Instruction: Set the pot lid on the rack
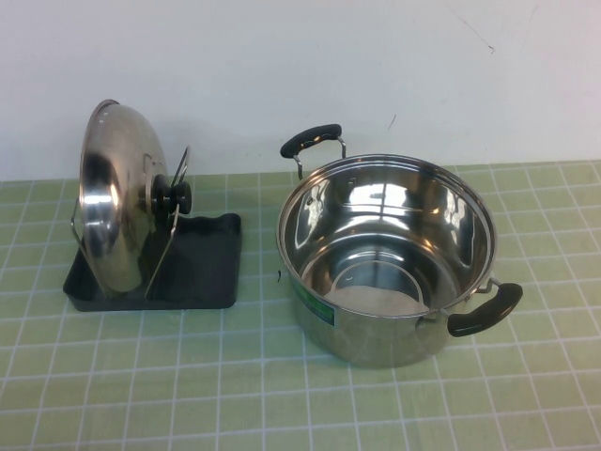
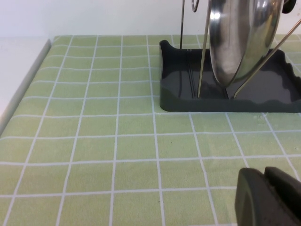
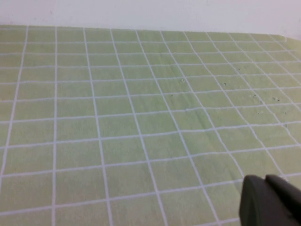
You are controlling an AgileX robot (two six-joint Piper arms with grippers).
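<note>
The shiny steel pot lid (image 1: 111,202) stands on edge in the rack (image 1: 202,268), between its two wire loops, with its black knob (image 1: 171,194) facing the pot. It also shows in the left wrist view (image 2: 240,37), standing in the dark tray (image 2: 188,89). My left gripper (image 2: 265,195) is shut and empty, well above the mat, a short way in front of the rack. My right gripper (image 3: 268,200) is shut and empty over bare mat. Neither gripper shows in the high view.
A deep steel pot (image 1: 385,254) with two black handles stands open to the right of the rack. The green checked mat (image 1: 188,395) covers the table. A white wall runs behind. The mat's left edge shows in the left wrist view (image 2: 28,89).
</note>
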